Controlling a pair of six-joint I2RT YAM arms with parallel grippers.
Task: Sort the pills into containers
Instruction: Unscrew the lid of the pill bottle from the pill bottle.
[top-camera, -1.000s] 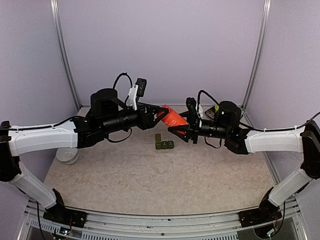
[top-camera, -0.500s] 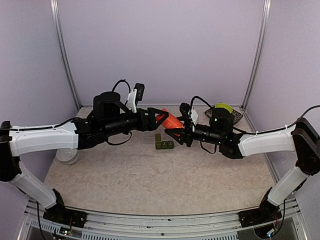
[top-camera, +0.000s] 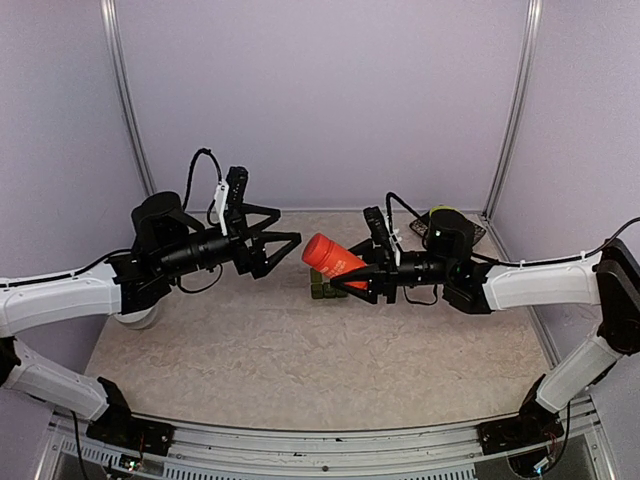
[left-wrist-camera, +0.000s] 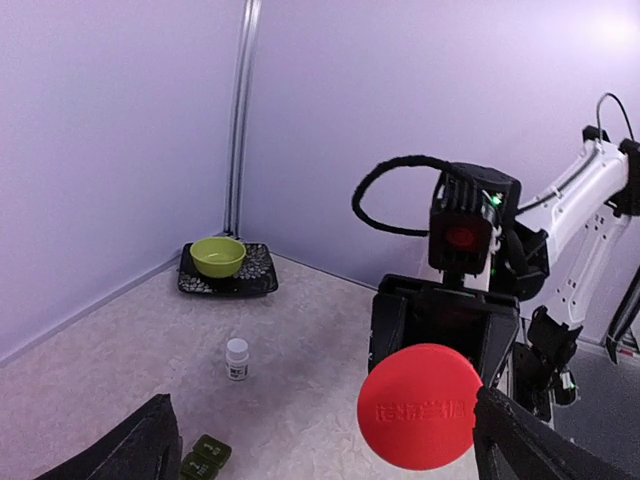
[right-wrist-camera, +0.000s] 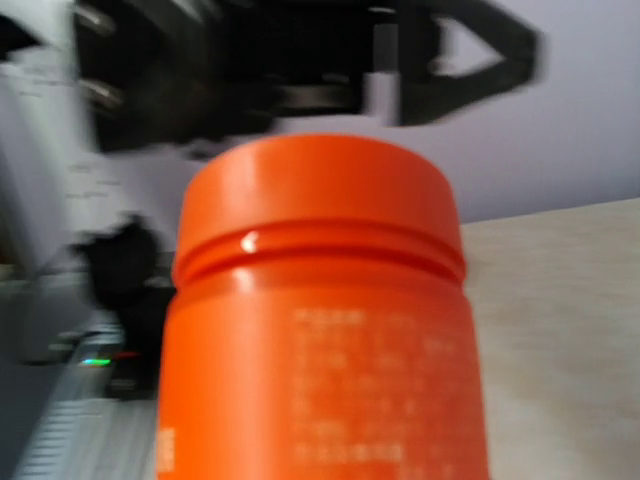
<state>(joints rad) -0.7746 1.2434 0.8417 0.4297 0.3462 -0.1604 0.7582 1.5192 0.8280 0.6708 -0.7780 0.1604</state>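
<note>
From above, the left fingers (top-camera: 272, 243) are spread wide apart with nothing between them, raised over the table (top-camera: 300, 370) left of its middle. The right fingers (top-camera: 368, 287) are clamped on the body of an orange bottle (top-camera: 333, 257), which lies tilted in the air with its cap end towards the left arm. The containers (top-camera: 320, 291), a small dark green strip of joined square boxes, sit on the table near its middle, partly hidden under the bottle. Their lid marks are too small to make out. A yellow-green bowl (top-camera: 445, 212) rests on a dark tray (top-camera: 472, 233) in the far right corner.

The left wrist camera shows its own fingers (left-wrist-camera: 135, 450) far apart at the bottom corners. Between them is the round orange-red end of the bottle (left-wrist-camera: 420, 405), with raised lettering. The containers (left-wrist-camera: 205, 458) appear at the bottom edge, a small white bottle (left-wrist-camera: 237, 358) stands beyond them, and the bowl (left-wrist-camera: 218, 256) sits on its tray (left-wrist-camera: 258, 278).

The right wrist camera is filled by the bottle (right-wrist-camera: 320, 330), with a grooved cap and faint pale print, all blurred.
</note>
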